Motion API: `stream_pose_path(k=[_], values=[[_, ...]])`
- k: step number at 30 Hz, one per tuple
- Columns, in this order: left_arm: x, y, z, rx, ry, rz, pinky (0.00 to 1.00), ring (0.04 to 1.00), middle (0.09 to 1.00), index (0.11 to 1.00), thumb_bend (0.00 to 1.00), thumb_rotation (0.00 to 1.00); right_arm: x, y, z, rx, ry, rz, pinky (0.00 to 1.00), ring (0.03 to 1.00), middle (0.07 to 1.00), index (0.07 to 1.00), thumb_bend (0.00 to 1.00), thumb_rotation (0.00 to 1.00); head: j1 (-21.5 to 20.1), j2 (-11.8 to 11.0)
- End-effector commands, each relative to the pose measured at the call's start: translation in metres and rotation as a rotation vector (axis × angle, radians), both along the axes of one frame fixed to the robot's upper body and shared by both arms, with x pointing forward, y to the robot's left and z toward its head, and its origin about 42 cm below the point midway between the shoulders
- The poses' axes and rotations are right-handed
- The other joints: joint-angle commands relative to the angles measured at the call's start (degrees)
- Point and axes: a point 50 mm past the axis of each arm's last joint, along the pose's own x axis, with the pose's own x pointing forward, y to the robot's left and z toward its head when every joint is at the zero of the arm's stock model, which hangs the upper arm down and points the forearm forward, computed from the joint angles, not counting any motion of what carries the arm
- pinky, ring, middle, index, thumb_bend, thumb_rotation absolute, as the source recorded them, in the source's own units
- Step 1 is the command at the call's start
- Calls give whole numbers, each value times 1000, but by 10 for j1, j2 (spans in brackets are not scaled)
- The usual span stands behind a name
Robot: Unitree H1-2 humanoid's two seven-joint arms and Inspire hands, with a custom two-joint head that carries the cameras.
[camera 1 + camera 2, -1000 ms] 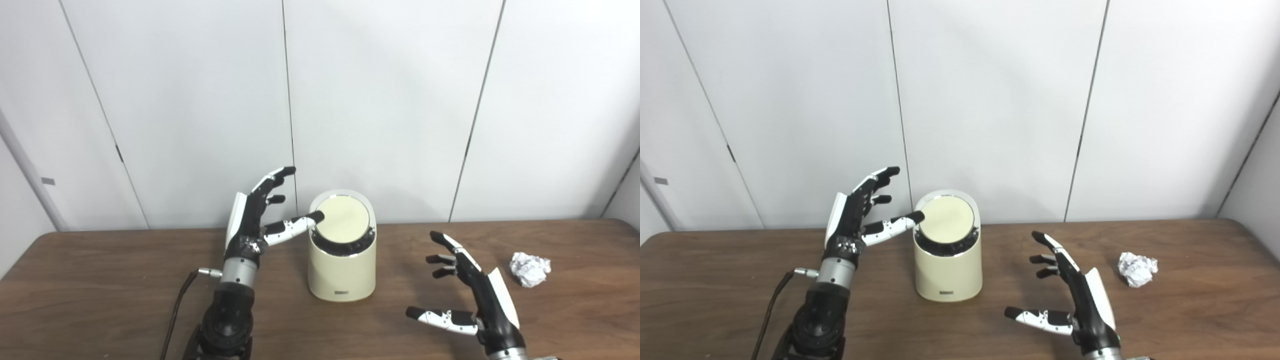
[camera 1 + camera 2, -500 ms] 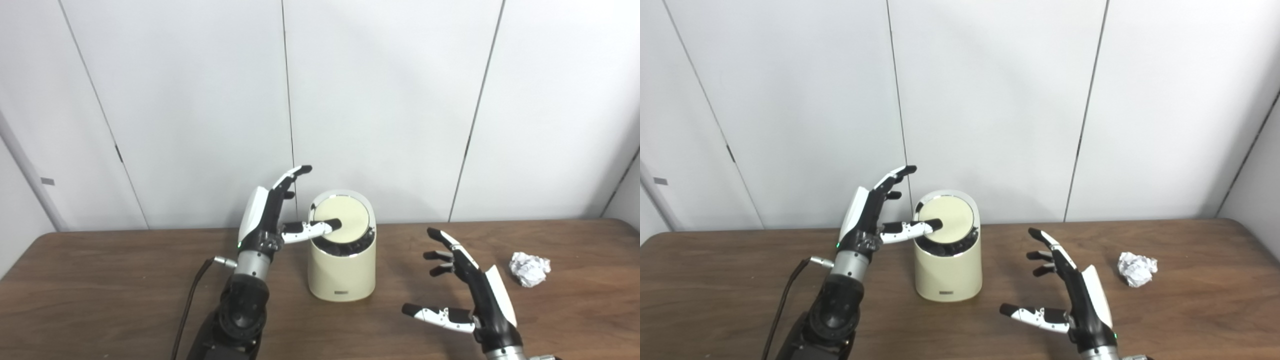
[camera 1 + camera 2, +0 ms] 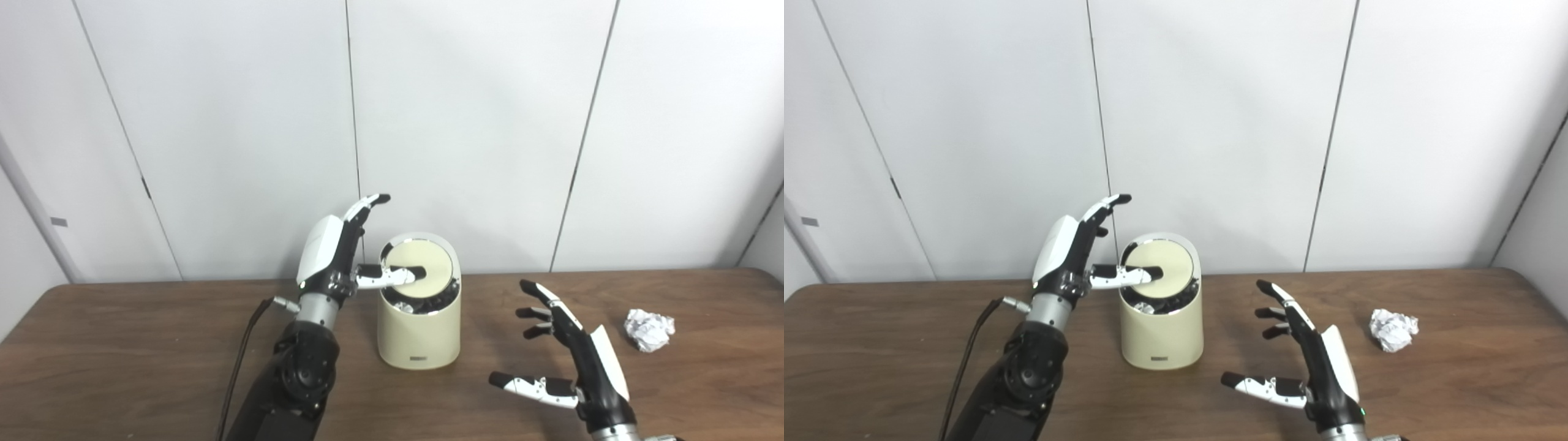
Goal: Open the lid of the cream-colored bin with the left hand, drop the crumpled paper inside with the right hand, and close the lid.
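The cream-colored bin [image 3: 419, 334] stands mid-table near the wall. Its round lid [image 3: 425, 264] is shut, and a dark shiny rim with pale reflections shows below its front edge. My left hand [image 3: 335, 257] is open at the bin's left, its thumb lying across the lid's face and its fingers raised above. The crumpled paper [image 3: 648, 329] lies on the table at the far right. My right hand [image 3: 569, 361] hovers open, fingers spread, between the bin and the paper, holding nothing.
The brown wooden table [image 3: 122, 361] runs the full width. White wall panels [image 3: 478, 122] stand close behind the bin. A black cable [image 3: 236, 361] hangs along my left forearm.
My left hand has moved right and turned, its thumb sliding from the lid's left rim onto the lid's middle. The lid is still shut. My right hand drifted slightly left.
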Motion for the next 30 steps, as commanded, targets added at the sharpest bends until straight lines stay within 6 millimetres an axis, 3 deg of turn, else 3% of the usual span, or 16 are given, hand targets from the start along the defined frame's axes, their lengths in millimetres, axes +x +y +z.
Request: stream_pose_path(k=[1,20,30], values=[[6,-4,30,28,-98,9,765,913,944,921,966,230,7,3,20,5,-82,5,565,726,872,859,784,244,0,1],[9,-4,26,278,-163,57,737,909,959,952,986,139,7,9,25,9,-94,-2,570,716,865,853,798,249,-2,7],[5,-5,19,351,-162,47,759,908,957,961,1000,186,6,10,27,14,-100,-2,571,714,865,853,801,249,-4,15]])
